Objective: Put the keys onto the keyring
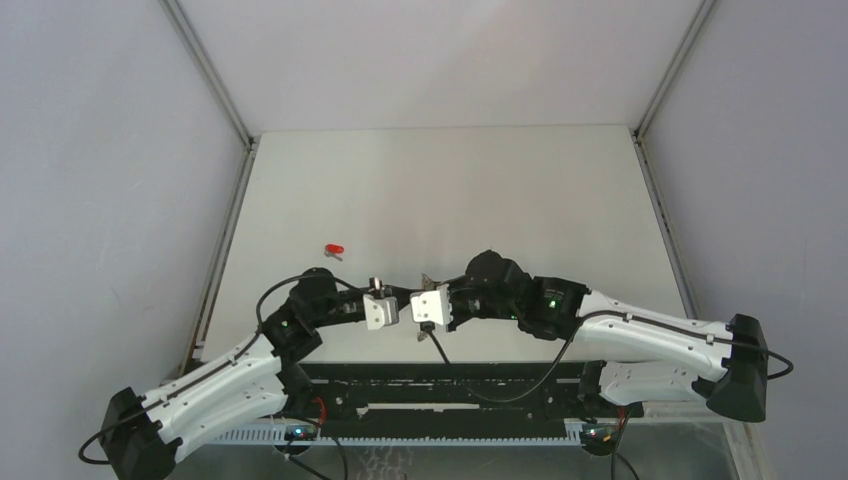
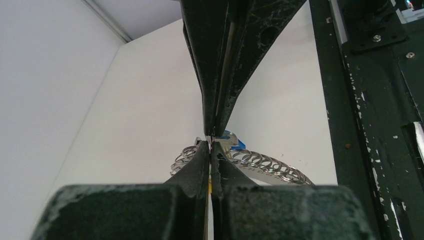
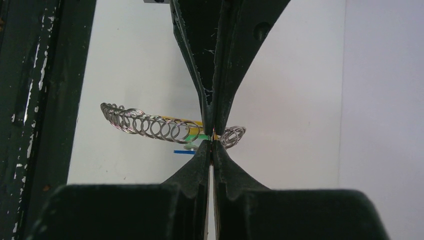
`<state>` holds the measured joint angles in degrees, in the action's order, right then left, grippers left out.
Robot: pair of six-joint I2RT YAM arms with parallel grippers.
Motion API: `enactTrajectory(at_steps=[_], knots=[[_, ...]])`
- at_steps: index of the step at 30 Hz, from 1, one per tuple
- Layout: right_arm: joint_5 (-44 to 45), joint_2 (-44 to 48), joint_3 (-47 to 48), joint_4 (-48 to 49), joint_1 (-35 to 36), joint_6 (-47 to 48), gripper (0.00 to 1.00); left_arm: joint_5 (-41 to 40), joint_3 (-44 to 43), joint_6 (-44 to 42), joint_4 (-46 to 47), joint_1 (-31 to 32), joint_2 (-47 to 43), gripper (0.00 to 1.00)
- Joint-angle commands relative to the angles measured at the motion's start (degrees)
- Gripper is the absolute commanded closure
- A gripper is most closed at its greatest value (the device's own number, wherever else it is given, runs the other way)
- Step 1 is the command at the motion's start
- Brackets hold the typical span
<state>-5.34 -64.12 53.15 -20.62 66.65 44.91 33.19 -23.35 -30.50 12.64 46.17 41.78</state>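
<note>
Top external view shows the white table (image 1: 450, 190) filling the middle of the frame, with the two arms reaching in from the bottom corners. The left arm (image 1: 220, 380) and the right arm (image 1: 640, 335) bend towards each other, and their ends meet a little below the centre of the picture.

In the left wrist view the left gripper (image 2: 210, 150) rises from the bottom edge. The right gripper (image 2: 216, 125) comes down from the top edge, so the two stand tip against tip in the middle of the frame. Both pairs of fingers are pressed fully together, with no gap between them.

The keyring (image 3: 150, 125) sits exactly at this meeting spot. In the right wrist view its silvery chain of small loops arches out to the left of the tips, and a short piece shows on their right. Its yellow tab (image 3: 187, 123) runs straight into the tips. Something of the keyring is pinched there, but I cannot tell which pair of fingers grips which part.

The blue key (image 2: 235, 142) shows just right of the tips in the left wrist view, touching the chain.

The red key (image 1: 334, 248) lies alone on the table, up and to the left of the grippers, well apart from them.
</note>
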Motion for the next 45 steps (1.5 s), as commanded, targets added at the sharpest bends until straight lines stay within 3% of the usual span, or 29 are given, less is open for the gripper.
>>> enactTrajectory(at_steps=[1,12,18,24,34,45], knots=[[-4.02,1.48,-0.49,4.0,-1.21,-1.86,1.0,2.54,-0.57,2.53,10.74,-0.48,-1.14,1.0],[-5.62,3.34,-1.42,6.99,-2.25,-3.27,1.0,0.23,-0.03,2.74,11.36,-0.97,-0.48,1.0],[-5.97,5.31,-1.38,6.19,-2.61,-4.32,0.79,-0.64,0.36,2.47,11.26,-1.56,-0.35,1.0],[-6.09,7.76,-1.38,4.85,-3.42,-5.28,0.67,-0.69,0.83,2.47,11.36,-2.34,-0.35,1.0],[-8.09,8.5,-1.37,3.02,-8.31,-7.09,0.69,2.58,0.74,3.29,11.35,-2.67,-2.53,1.0],[-11.82,7.1,-1.37,4.69,-8.65,-7.49,0.74,3.73,0.38,3.77,11.48,-2.67,-2.38,1.0]])
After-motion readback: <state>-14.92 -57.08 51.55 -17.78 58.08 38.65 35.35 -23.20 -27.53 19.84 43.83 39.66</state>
